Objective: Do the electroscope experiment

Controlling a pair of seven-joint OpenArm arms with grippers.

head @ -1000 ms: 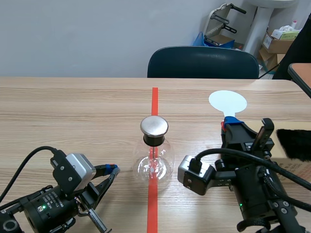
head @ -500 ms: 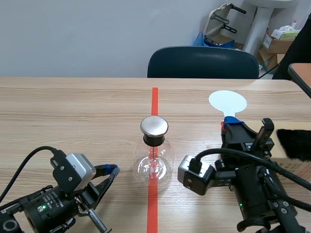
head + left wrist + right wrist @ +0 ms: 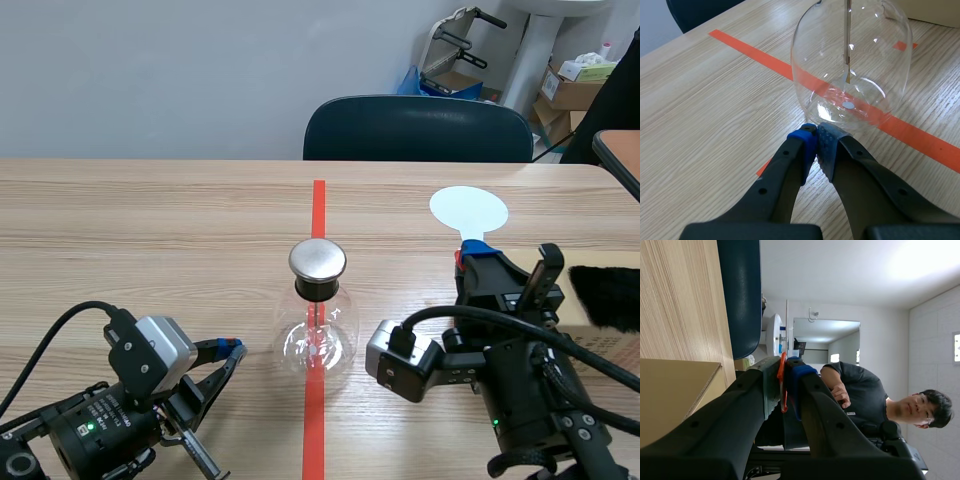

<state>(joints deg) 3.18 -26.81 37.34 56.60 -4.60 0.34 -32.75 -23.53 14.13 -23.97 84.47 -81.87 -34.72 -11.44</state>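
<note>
Swung carelessly, the white round paddle (image 3: 468, 210) clamped in the right fingers (image 3: 482, 250) could have toppled the metal-capped glass flask (image 3: 318, 335) beside the closed-together left fingers (image 3: 802, 150).

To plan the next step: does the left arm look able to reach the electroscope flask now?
Probably yes: the left gripper, shut, lies just before the electroscope flask, at its base, with nothing between them.

Light wood-grain table (image 3: 150, 220), orange-red tape line (image 3: 318, 205) along its middle, glass electroscope flask (image 3: 317, 335) with metal cap upright on the line, cardboard box (image 3: 612, 345) at its right edge.
</note>
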